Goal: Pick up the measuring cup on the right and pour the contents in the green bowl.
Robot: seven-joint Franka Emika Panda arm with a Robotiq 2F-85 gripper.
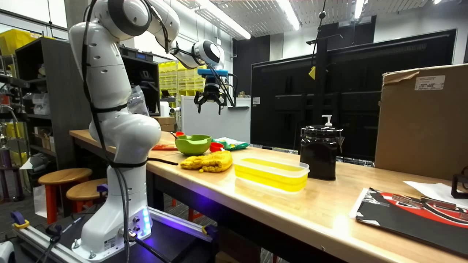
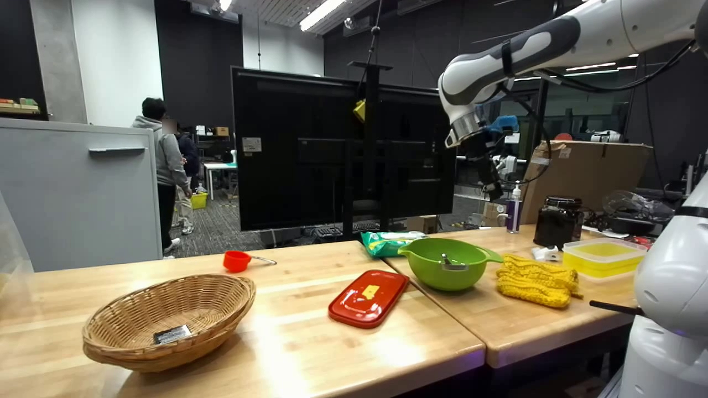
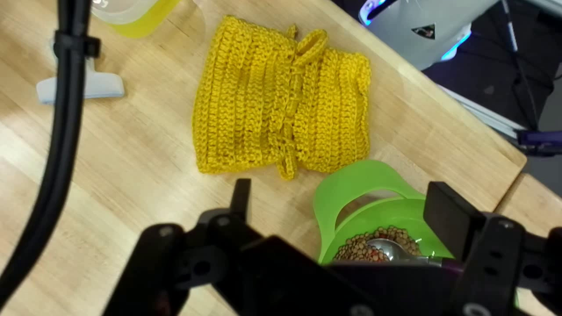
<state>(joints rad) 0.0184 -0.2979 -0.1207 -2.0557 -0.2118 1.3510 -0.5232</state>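
Observation:
A small red measuring cup (image 1: 216, 147) sits beside the green bowl (image 1: 193, 144) in an exterior view. Farther back, another red cup (image 2: 237, 261) with a metal handle lies on the table. Neither cup shows in the wrist view. Lentils (image 3: 358, 248) and a metal spoon (image 3: 388, 248) with a purple handle rest inside the bowl, which is partly covered by my gripper (image 3: 342, 193) there. High over the table, well clear of bowl and cups, the gripper (image 1: 209, 110) points down with its jaws wide apart and nothing between them.
Near the bowl lie a folded yellow knit cloth (image 3: 281, 101), a green packet (image 2: 387, 243) and a red lid (image 2: 369, 298). A translucent yellow tray (image 1: 271, 175) and a dark jar (image 1: 318, 153) stand farther along. A wicker basket (image 2: 221, 326) occupies the table's opposite end.

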